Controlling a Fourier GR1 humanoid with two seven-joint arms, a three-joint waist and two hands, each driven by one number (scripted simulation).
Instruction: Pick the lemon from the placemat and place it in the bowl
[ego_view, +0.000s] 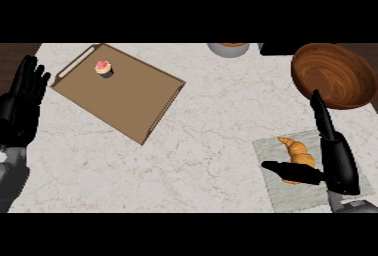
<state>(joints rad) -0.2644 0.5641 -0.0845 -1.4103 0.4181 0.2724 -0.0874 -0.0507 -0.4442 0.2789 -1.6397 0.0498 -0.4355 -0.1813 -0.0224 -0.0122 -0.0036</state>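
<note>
Head view, near to far. Grey cloth placemat (284, 192) at 4 o'clock, bearing a golden curved croissant (297, 151); no lemon shows. Right hand (336, 160) over it, fingers straight, thumb spread across the croissant's near end. Left hand (21, 102) resting open at 9 o'clock. Brown wooden tray (125, 95) with pink cupcake (103, 68) at 11 o'clock. Round wooden bowl (334, 75) at 2 o'clock; grey cup (228, 49) at 12.
</note>
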